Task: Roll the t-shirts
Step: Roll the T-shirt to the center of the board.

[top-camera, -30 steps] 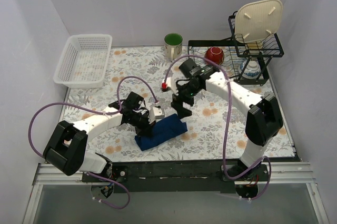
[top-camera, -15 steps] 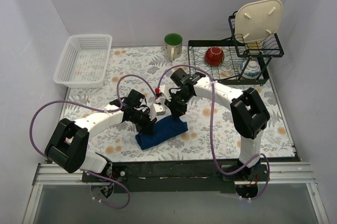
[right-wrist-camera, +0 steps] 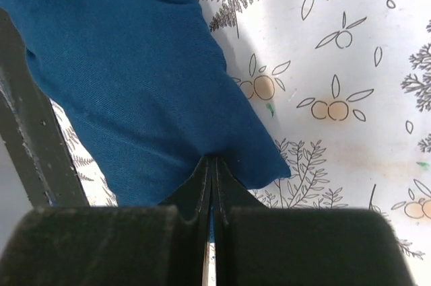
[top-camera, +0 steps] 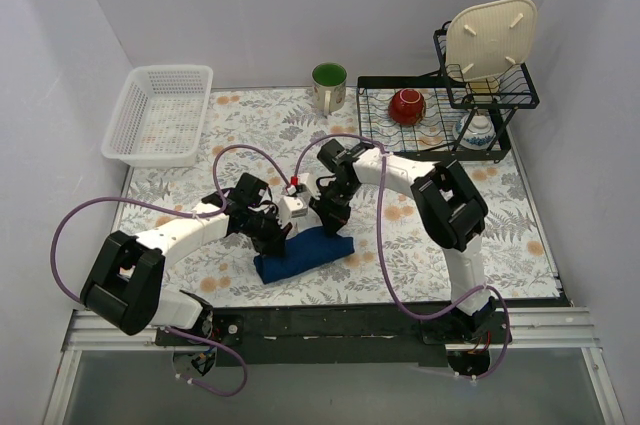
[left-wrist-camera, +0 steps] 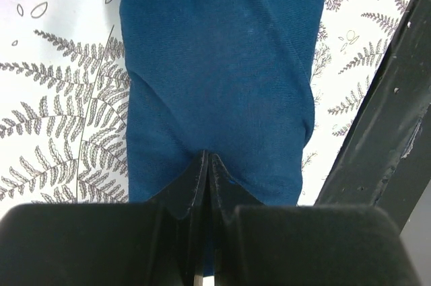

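**Both grippers pinched shut on the navy bundle by the table's front edge**

The floral table [top-camera: 420,245] shows bare surface to the right of the right gripper [top-camera: 331,217] as far as the table's right edge. More bare surface lies left of the left gripper [top-camera: 278,231], out to the left wall [top-camera: 60,95]. Pale walls close in the table on three sides.

Along the front runs a black rail [top-camera: 330,325], the nearest hard edge to both grippers. In the left wrist view it cuts diagonally just right of the fingers. In the right wrist view it shows as a dark bar at the left.

A wire rack [top-camera: 440,130] stands well beyond and to the right of the right gripper, with a red bowl [top-camera: 407,105] in it. A white basket [top-camera: 135,110] sits well beyond and to the left of the left gripper. A green mug [top-camera: 329,85] stands far beyond both, at the back of the table.

The t-shirt [top-camera: 300,257] is a compact navy bundle lying aslant directly below and between the two grippers. Its lower-left end is near the rail, and its upper-right end is under the right gripper.

The left gripper's jaws are pressed together, nipping the cloth's edge at their tips, and the bundle stretches away from them. The right gripper's jaws are likewise closed tight on the cloth's edge, beside a corner of the bundle.
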Tool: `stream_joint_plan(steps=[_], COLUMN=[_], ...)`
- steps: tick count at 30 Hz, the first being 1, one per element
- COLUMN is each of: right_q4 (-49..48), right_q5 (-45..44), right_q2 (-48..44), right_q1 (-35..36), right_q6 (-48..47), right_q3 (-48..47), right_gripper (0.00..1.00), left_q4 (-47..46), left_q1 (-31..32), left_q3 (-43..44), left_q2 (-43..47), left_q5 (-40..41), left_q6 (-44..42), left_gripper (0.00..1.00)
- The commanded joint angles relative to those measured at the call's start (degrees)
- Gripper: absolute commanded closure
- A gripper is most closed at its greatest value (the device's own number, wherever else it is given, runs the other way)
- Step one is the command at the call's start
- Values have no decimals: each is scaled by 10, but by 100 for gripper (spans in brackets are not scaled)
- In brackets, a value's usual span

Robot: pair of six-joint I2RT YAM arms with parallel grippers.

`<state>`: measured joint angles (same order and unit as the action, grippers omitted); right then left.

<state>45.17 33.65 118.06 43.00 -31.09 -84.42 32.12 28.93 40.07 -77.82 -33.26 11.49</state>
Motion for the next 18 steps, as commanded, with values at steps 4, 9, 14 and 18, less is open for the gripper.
stream_joint_plan(steps=[4, 9, 14, 18], right_q4=[-1, 0, 3, 4], right_q5=[-40, -46, -49, -53], right_q2=[67, 70, 69, 65], right_q1=[6, 6, 7, 7], right_q6=[-3, -5, -8, -10], right_q3=[-30, -29, -29, -29], right_gripper=[99, 99, 99, 99], left_q4=[37, 49, 71, 109], left_q1=[-4, -12, -14, -14], left_q3=[18, 43, 64, 112], left_q2=[3, 19, 25, 31], left_q5=[52, 53, 33, 12], left_q6=[32, 54, 85, 88], left_gripper=[100, 100, 100, 100])
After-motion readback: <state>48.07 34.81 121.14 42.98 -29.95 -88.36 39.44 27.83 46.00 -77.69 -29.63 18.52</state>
